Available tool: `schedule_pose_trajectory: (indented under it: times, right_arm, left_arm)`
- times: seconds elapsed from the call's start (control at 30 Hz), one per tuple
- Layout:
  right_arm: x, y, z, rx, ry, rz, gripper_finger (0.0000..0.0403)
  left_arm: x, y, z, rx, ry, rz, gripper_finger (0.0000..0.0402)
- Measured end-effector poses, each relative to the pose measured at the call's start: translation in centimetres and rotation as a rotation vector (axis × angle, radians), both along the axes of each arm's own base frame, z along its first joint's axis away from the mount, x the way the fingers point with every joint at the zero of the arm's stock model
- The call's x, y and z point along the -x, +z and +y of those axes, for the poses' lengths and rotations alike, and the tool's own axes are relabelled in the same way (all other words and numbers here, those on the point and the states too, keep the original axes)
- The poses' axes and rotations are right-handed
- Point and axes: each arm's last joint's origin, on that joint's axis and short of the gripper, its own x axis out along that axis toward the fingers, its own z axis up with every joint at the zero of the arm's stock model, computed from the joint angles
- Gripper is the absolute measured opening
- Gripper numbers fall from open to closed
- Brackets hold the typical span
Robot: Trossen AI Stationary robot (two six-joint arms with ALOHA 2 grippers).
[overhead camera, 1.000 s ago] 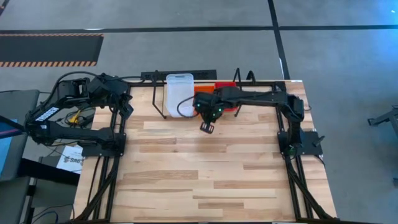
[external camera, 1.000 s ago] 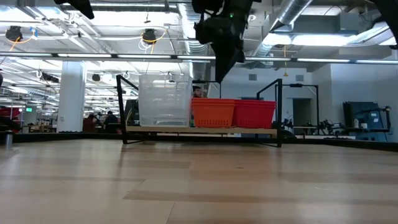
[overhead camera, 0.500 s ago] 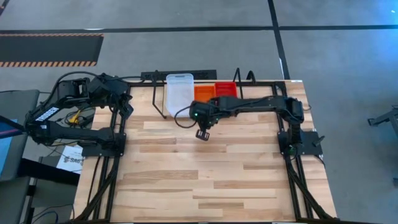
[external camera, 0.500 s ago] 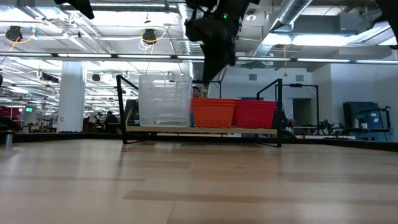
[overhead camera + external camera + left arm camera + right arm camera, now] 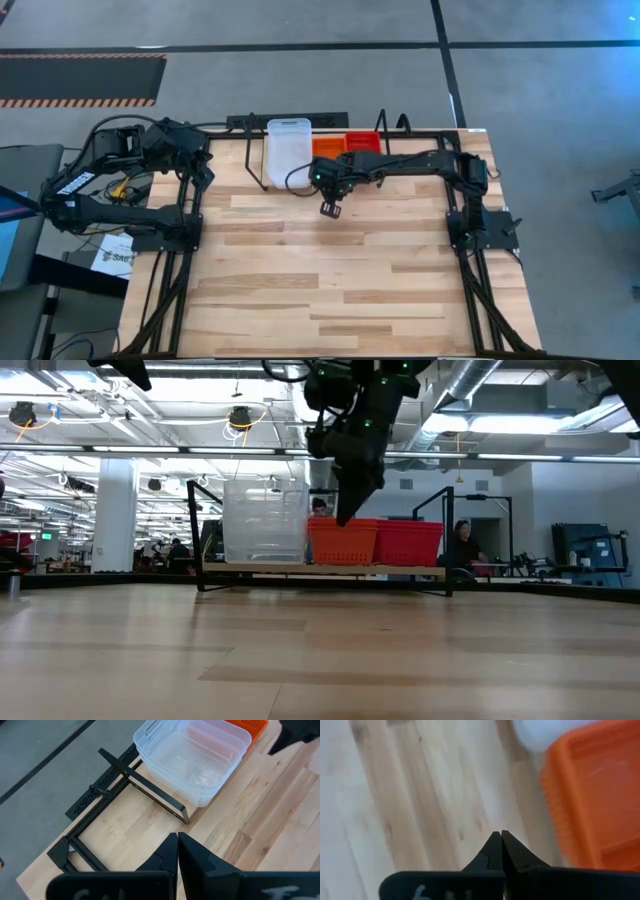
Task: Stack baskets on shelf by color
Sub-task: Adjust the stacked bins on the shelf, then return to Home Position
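**Right hand drifts back beside the filled shelf, both hands closed and empty**

The baskets sit in a row on the shelf (image 5: 320, 570) at the far edge of the surface (image 5: 330, 270). The clear baskets (image 5: 288, 150) form the tallest stack, nearest the far left corner; the orange baskets (image 5: 327, 148) stand in the middle, and the red baskets (image 5: 363, 142) are at the end toward the far right corner. In the low view the three stacks touch side by side, the clear one (image 5: 264, 520) rising well above the orange (image 5: 342, 541) and red (image 5: 408, 542).

The right hand (image 5: 330, 208) hangs above bare wood just in front of the shelf, roughly level with the orange stack, its arm reaching in from the right edge. Its fingers (image 5: 501, 851) are pressed together with nothing between them, and the orange basket's rim (image 5: 592, 795) lies just beyond their tips. Against half a second ago, this hand has shifted slightly toward the right edge and a touch nearer the shelf; in the low view it now hangs lower, its tip (image 5: 345, 515) overlapping the top of the orange stack. The baskets have not moved.

The left hand (image 5: 178, 851) waits folded near the far left corner, fingers shut tight and empty, as before. A person (image 5: 462, 545) shows in the room behind the shelf.
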Motion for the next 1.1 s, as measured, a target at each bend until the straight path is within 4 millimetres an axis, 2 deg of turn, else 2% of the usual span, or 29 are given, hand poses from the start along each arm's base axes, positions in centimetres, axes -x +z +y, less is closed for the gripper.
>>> schedule_pose_trajectory:
  times: [0.3,0.8,0.93,1.1]
  right_arm:
    - [-0.2,0.3,-2.4,0.026,-0.025,-0.063,0.0]
    - [0.2,0.4,-4.6,0.053,-0.033,-0.079,0.0]
    - [0.1,0.5,-4.2,0.049,-0.031,-0.082,0.0]
    - [-0.1,2.1,-1.3,0.028,0.017,-0.108,0.0]
  left_arm:
    - [0.0,0.0,0.0,0.001,0.0,0.0,0.0]
    - [0.0,0.0,0.0,0.003,-0.002,0.0,0.0]
    - [0.0,0.0,0.0,0.005,-0.006,0.0,0.0]
    - [0.0,0.0,0.0,0.006,-0.006,-0.001,0.0]
